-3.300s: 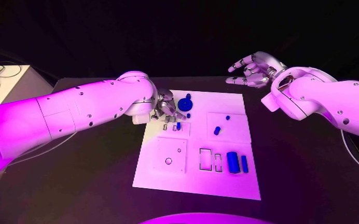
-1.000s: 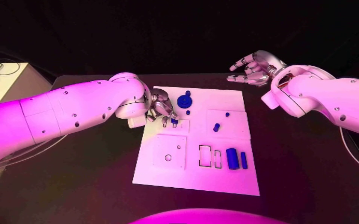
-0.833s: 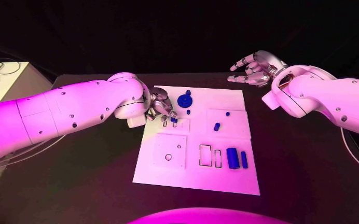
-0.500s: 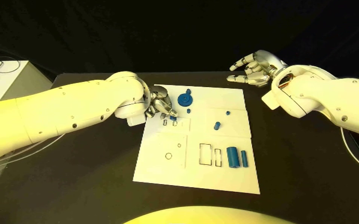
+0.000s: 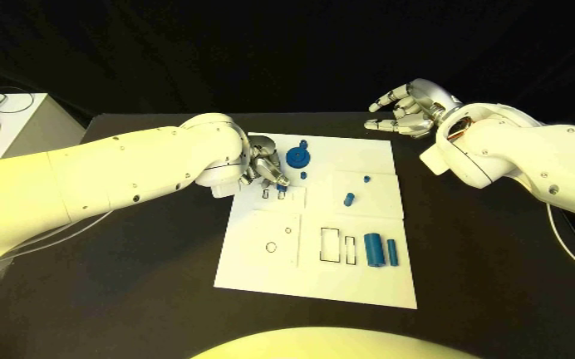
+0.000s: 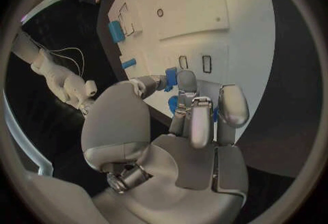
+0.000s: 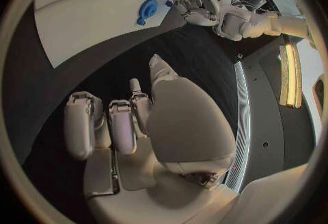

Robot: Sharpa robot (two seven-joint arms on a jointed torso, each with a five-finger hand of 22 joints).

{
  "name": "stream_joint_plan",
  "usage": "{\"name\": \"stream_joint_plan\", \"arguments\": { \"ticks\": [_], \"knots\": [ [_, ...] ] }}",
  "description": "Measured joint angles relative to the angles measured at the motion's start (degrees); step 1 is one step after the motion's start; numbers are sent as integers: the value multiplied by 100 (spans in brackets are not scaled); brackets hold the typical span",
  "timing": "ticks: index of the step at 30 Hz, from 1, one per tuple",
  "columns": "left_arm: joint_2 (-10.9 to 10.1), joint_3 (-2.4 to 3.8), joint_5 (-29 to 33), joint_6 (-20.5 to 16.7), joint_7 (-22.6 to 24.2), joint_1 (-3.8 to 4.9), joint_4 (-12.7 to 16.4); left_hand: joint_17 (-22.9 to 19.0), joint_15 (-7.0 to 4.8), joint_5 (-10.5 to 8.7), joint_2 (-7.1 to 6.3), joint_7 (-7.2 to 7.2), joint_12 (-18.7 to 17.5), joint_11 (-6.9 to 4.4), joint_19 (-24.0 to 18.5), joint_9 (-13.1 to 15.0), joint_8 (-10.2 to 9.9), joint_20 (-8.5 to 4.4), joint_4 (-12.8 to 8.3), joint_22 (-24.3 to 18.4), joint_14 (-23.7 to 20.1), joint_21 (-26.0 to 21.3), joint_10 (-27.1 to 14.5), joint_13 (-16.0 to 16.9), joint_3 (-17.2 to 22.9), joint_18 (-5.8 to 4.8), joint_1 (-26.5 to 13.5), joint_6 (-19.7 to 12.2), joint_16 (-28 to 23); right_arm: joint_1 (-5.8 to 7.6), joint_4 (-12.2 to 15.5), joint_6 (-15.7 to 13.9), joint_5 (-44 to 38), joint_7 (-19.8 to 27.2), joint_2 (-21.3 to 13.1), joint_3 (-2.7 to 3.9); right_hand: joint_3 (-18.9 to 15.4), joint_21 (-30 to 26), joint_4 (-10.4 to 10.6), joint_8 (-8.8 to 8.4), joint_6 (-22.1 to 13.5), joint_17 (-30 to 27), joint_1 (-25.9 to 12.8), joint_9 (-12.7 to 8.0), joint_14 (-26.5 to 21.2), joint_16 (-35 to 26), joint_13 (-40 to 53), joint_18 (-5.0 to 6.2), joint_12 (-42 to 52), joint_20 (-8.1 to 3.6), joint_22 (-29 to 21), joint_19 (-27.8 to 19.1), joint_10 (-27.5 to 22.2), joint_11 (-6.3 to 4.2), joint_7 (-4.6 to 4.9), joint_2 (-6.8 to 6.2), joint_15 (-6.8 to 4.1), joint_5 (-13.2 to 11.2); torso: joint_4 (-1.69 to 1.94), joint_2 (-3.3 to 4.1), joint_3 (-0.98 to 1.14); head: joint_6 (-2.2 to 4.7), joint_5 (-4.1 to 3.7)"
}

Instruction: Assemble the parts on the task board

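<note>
Black table (image 5: 479,251) under white task board (image 5: 317,280); left hand (image 5: 263,168) pinching blue part (image 5: 281,186), right hand (image 5: 407,114) empty, fingers spread.

Left robot hand (image 5: 265,169) pinches a blue part (image 5: 281,186) (over the task board (image 5: 319,284)).

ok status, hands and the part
Left hand pinching small blue part over the board slots. Right hand open, off the board. Nothing in the way.
</note>
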Motion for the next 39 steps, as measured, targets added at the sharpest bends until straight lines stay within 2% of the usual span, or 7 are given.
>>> {"name": "stream_joint_plan", "arguments": {
  "ticks": [15,27,29,39],
  "knots": [
    [102,-23,-221,233,-6,0,-119,-1,0,28,1,-2,0,7,28,1,-22,-13,0,25,0,22,13,-7,0,1,1,2,0,-1,-6,-44,-6,10,14,0,0,0,0,22,-21,-1,0,0,22,0,-1,0,-1,0,4,0,-7,-8,-21,0,-22,23,-4,-1,2,-42,13],
    [109,-25,-336,358,-7,0,-148,-1,0,101,2,3,0,6,41,5,-52,0,0,50,0,45,30,-7,0,1,2,21,0,-2,-10,-48,-28,10,20,0,0,0,0,22,-21,-1,-1,-1,22,0,-1,0,-17,0,3,0,-7,-8,-21,1,-22,22,-1,-2,1,-53,8],
    [109,-25,-348,375,-7,0,-144,-1,-20,133,2,-1,0,-2,41,128,-61,0,0,52,21,45,41,-7,0,1,2,40,0,-3,-11,-48,-44,10,21,0,0,0,0,22,-21,-1,-23,-1,22,0,-1,-1,-23,0,3,0,-7,-8,-21,23,-22,22,-2,-2,1,-54,7],
    [109,-35,-380,450,-10,0,-136,-1,-20,160,2,-2,0,-1,61,128,-39,-20,0,64,20,44,43,3,0,1,2,41,0,-5,-12,-47,-126,12,21,0,0,0,0,22,-21,-2,-23,-1,22,0,-1,0,-23,0,2,0,-7,-8,-21,23,-22,22,-1,-3,1,-54,12]
  ]
}}
